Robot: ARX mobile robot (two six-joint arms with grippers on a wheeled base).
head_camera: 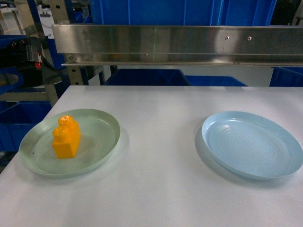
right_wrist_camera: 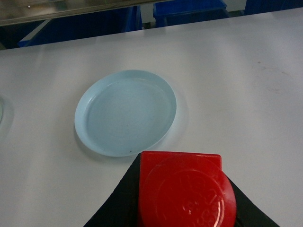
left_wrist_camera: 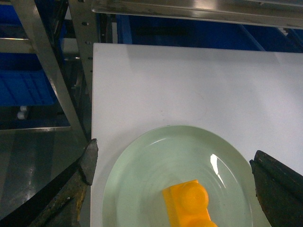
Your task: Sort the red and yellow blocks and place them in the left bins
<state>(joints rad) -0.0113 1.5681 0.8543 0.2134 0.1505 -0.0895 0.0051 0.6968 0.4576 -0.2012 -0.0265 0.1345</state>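
The right hand (right_wrist_camera: pixel 187 198) grips the red block (right_wrist_camera: pixel 187 189) above the tabletop (right_wrist_camera: pixel 246 71), near the empty blue plate (right_wrist_camera: pixel 125 111). The left hand (left_wrist_camera: pixel 173 189) hangs wide open over the yellow block (left_wrist_camera: pixel 189 203), which lies in the green plate (left_wrist_camera: pixel 142 170). The blue bins (head_camera: pixel 142 78) sit beyond the far edge under a steel rail (head_camera: pixel 156 42), so a high carry could clip it and jar the red block loose.

- We cannot read any text, label, brand, number or sign in the three views.
- The red brick (right_wrist_camera: pixel 186 189), close to the right wrist camera, has raised marks moulded on its round stud. They look like characters, but they are too blurred for us to read.
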